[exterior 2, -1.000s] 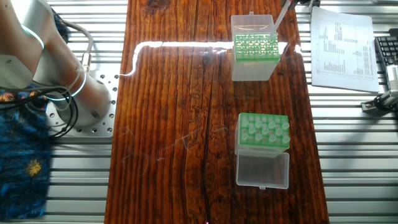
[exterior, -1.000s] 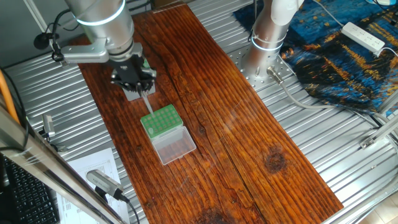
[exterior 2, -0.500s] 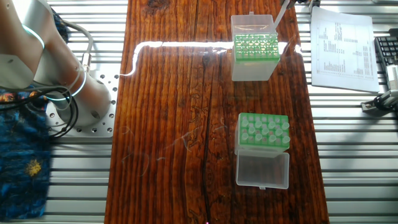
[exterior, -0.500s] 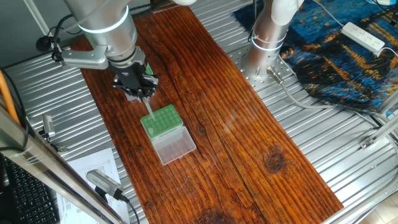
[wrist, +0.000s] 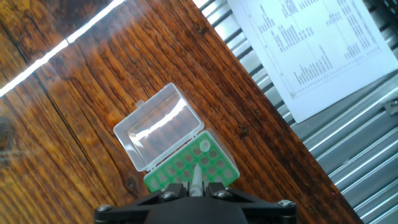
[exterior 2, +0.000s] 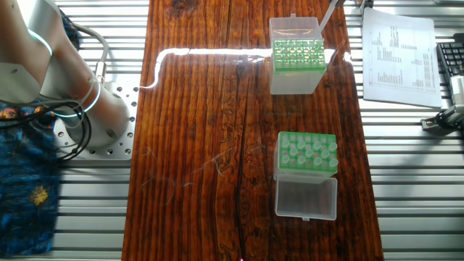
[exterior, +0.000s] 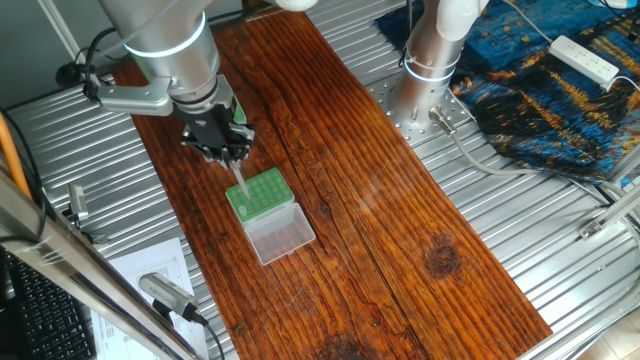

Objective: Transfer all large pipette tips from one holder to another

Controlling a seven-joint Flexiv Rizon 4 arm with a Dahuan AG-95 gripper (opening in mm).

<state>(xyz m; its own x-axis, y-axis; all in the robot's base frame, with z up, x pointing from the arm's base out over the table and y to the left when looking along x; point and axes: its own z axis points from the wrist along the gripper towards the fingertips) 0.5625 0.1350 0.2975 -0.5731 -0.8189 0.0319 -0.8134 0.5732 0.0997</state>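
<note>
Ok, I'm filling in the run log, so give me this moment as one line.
fingers: shut on pipette tip | position: tip held over green rack | clear lid: open

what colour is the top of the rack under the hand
Green rack top, under the hand; clearest in the hand view.

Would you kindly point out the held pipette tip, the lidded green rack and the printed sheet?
held pipette tip (wrist: 196, 176), hand view, pale shaft.
lidded green rack (exterior 2: 308, 169), the other fixed view, green side wall.
printed sheet (exterior 2: 399, 51), the other fixed view, middle.
</note>
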